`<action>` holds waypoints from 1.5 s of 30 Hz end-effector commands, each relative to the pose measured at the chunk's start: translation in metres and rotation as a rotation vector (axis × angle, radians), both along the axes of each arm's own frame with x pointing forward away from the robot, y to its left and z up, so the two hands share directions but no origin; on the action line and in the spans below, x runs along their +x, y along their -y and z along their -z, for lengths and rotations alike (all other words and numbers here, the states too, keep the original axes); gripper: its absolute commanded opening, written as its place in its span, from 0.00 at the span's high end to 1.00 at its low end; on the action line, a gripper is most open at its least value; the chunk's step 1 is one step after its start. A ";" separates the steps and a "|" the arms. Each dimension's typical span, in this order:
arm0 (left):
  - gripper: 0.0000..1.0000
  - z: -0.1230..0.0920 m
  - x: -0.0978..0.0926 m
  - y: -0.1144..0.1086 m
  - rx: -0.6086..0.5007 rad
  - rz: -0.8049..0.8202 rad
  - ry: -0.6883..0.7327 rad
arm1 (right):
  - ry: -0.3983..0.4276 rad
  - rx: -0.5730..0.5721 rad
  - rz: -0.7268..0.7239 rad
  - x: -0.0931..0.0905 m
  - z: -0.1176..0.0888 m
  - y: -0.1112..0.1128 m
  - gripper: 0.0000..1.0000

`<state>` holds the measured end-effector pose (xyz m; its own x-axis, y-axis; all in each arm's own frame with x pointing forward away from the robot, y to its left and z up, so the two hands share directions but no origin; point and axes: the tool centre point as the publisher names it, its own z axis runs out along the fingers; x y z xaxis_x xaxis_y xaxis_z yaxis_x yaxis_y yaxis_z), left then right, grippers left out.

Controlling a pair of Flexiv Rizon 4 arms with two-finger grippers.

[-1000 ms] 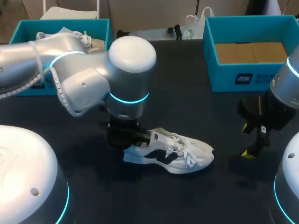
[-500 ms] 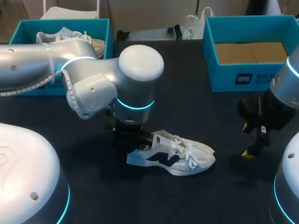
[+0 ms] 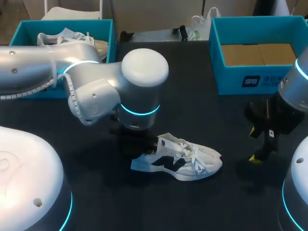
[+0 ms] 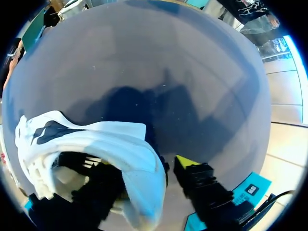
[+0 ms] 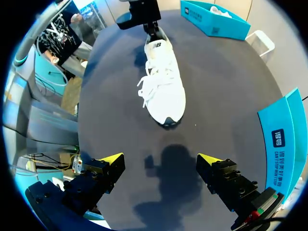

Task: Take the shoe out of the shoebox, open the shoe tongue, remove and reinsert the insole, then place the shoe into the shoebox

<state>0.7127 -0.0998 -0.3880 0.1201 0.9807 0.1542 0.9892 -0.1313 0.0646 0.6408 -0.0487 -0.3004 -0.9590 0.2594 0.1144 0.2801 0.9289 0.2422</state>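
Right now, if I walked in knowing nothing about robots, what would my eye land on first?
Probably the white shoe lying mid-way across the dark table, with the big silver left arm bent over it and the left claw letting go of its heel. Next come the far corners: the right teal box showing only its cardboard floor, and the left teal box holding another shoe.

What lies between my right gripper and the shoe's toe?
Nothing but bare dark table: the right wrist view shows only shadow between the open right gripper and the shoe. The head view agrees.
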 end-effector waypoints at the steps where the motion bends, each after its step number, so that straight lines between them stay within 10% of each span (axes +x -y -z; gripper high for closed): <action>1: 0.00 -0.027 -0.008 -0.018 -0.084 0.003 0.019 | 0.002 -0.002 0.001 -0.001 0.000 0.000 0.00; 14: 0.00 -0.096 -0.032 -0.062 -0.575 -0.342 -0.238 | 0.002 -0.002 0.001 -0.001 0.000 0.000 0.00; 26: 0.00 -0.096 -0.033 -0.067 -0.603 -0.363 -0.320 | 0.002 -0.002 0.001 -0.001 0.000 0.000 0.00; 37: 0.00 -0.079 -0.020 -0.113 -0.859 -0.941 -0.675 | 0.002 -0.002 0.001 -0.001 0.000 0.000 0.00; 45: 0.00 -0.079 -0.020 -0.113 -0.859 -0.941 -0.675 | 0.002 -0.002 0.001 -0.001 0.000 0.000 0.00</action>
